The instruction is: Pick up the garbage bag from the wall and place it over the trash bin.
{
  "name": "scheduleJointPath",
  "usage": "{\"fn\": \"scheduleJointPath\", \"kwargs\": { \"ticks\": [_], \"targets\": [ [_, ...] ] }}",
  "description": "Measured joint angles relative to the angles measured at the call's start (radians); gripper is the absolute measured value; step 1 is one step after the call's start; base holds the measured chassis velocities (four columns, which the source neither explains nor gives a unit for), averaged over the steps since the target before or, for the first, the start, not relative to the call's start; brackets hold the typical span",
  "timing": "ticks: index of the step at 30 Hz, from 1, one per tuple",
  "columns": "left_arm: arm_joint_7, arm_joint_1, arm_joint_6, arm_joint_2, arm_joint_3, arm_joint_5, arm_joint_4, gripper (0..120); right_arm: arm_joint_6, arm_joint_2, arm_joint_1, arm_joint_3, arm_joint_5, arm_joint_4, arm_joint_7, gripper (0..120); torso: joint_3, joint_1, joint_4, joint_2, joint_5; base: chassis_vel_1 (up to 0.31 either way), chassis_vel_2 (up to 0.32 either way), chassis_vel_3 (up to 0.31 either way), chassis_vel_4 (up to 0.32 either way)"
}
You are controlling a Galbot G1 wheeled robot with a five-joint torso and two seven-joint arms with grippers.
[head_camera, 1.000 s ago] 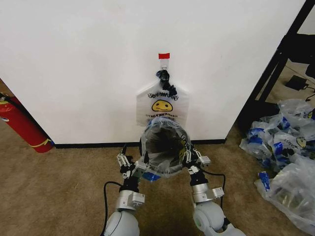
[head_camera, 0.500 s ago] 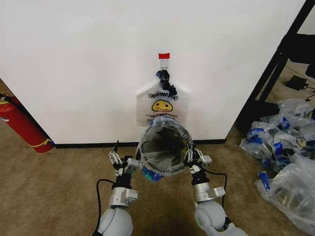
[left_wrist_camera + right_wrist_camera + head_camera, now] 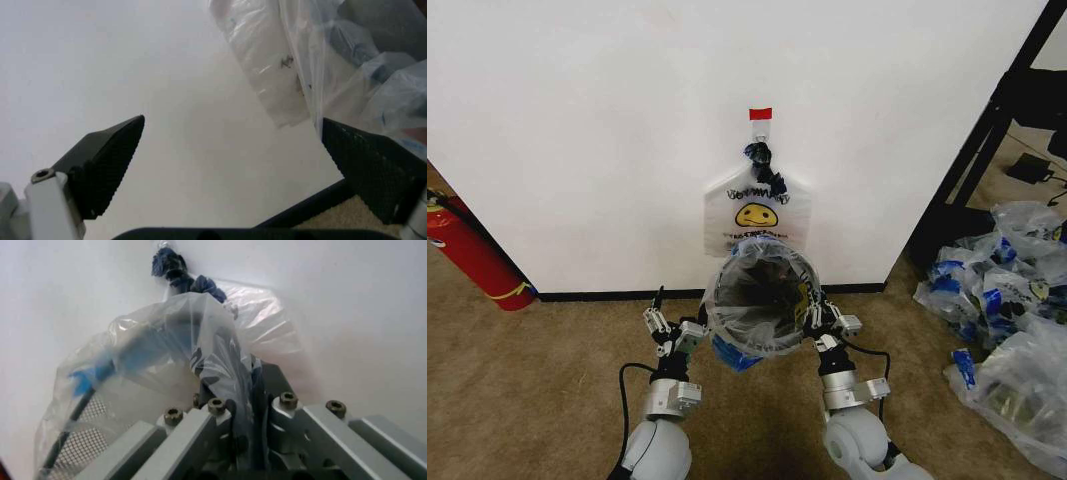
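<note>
The garbage bag [image 3: 762, 305], thin translucent plastic with blue patches, is spread open over the trash bin [image 3: 760, 300], whose dark interior is seen through it. Both are positioned at the foot of the wall [image 3: 607, 130], a plain white panel with a black base strip.

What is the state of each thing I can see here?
Garbage bag: stretched open over the bin's rim.
Trash bin: upright, lined by the bag.
Second bag: hanging on the wall hook.
Left pincer: open, beside the bin.
Right pincer: shut on the garbage bag.
</note>
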State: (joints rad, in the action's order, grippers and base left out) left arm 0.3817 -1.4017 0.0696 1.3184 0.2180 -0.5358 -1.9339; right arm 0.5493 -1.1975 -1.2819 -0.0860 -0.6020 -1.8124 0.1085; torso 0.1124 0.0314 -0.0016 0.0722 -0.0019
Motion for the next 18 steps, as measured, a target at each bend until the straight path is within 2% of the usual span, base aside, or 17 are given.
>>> {"fn": "scheduleJointPath", "kwargs": {
  "ticks": [3, 11, 18],
  "targets": [
    [-0.004, 0.008, -0.009, -0.002, 0.001, 0.004, 0.01, 100, -0.017, 0.015, -0.01, 0.0, -0.054, -0.011, -0.047, 2, 0.0, 0.0, 0.0, 0.0, 0.0, 0.0, 0.0, 0.0, 0.0],
    [-0.012, 0.029, -0.021, -0.025, 0.012, 0.01, 0.029, 100, -0.051, 0.063, -0.009, -0.02, -0.082, 0.013, -0.168, 2, 0.0, 0.0, -0.0001, 0.0, 0.0001, 0.0, 0.0, 0.0, 0.0],
    [-0.017, 0.024, -0.055, -0.037, 0.022, 0.024, 0.04, 100, -0.065, 0.084, 0.004, -0.038, -0.134, 0.018, -0.186, 2, 0.0, 0.0, 0.0, 0.0, 0.0, 0.0, 0.0, 0.0, 0.0]
  ]
}}
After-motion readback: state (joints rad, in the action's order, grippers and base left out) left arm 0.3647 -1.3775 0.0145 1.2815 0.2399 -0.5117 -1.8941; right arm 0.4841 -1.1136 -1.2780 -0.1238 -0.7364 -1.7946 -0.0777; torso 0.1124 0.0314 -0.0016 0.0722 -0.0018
